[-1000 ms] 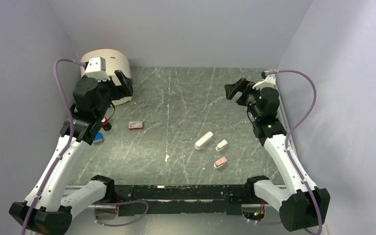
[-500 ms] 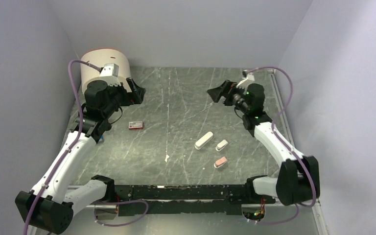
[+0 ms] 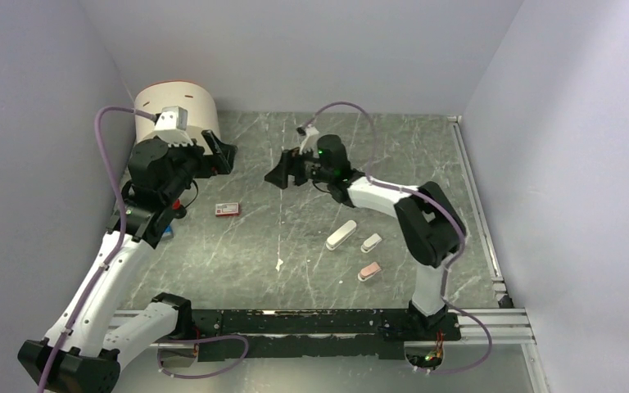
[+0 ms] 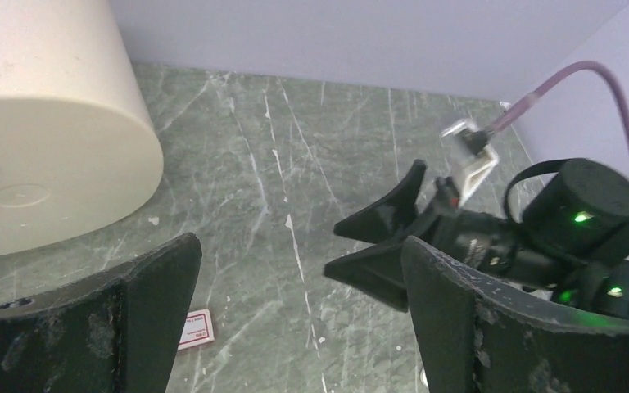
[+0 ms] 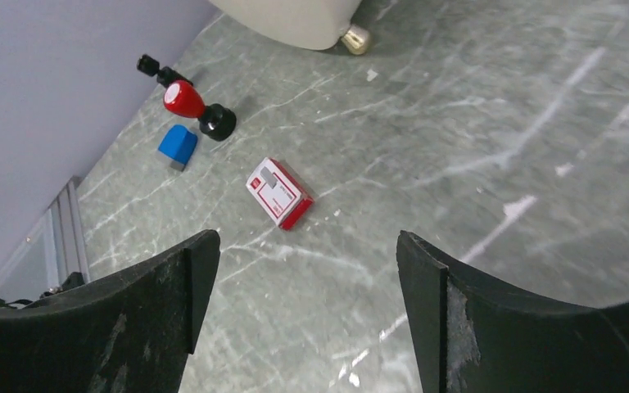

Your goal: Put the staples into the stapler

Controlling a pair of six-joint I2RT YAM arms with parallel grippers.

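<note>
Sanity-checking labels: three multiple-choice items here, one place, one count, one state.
1. Where does the staple box lie? A) on the table, left of the stapler B) in a pincer C) atop the stapler
2. How many stubby pieces lie by the stapler? A) one B) two C) four
3. The right pincer is: A) shut on the box B) open, empty C) shut on the stapler
A: it lies alone there. B: one white piece, one pink piece. B: its wrist view shows nothing between.
</note>
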